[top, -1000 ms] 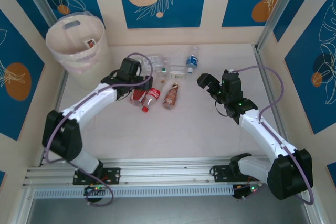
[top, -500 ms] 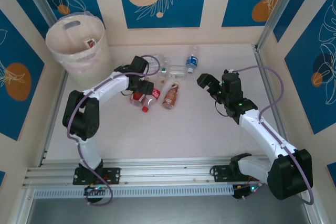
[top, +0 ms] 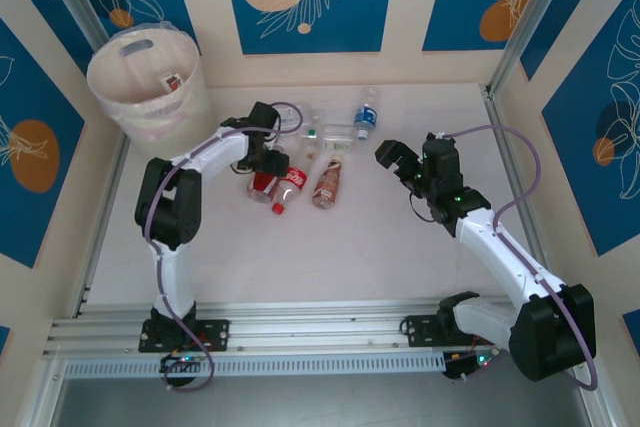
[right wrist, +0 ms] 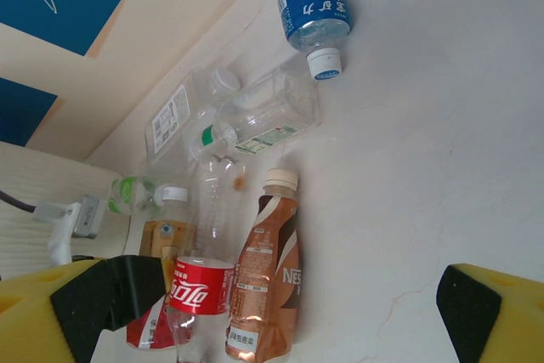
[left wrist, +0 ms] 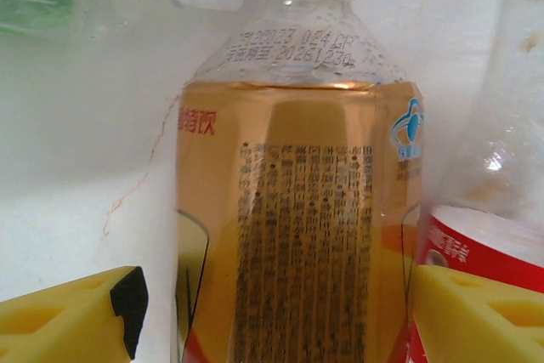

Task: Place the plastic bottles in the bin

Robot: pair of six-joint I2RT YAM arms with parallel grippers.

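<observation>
Several plastic bottles lie in a cluster mid-table. An orange-labelled bottle (top: 262, 183) lies beside a red cola bottle (top: 288, 185) and a brown coffee bottle (top: 325, 181). My left gripper (top: 268, 161) is open and straddles the orange-labelled bottle (left wrist: 297, 210); a gap shows at its left finger (left wrist: 76, 320), while its right finger (left wrist: 476, 320) is at the bottle's side. My right gripper (top: 398, 161) hangs open and empty to the right of the cluster. The cream bin (top: 120, 97) stands at the far left corner.
Clear bottles (top: 318, 130) and a blue-labelled bottle (top: 366, 114) lie behind the cluster, near the back wall. The red cola label (left wrist: 476, 248) crowds the left gripper's right finger. A small red-labelled item (top: 172, 81) lies in the bin. Open tabletop (top: 330, 247) lies in front.
My left arm has lowered into the cluster, bringing its jaws round the orange-labelled bottle, and they have narrowed. The right arm has stayed put.
</observation>
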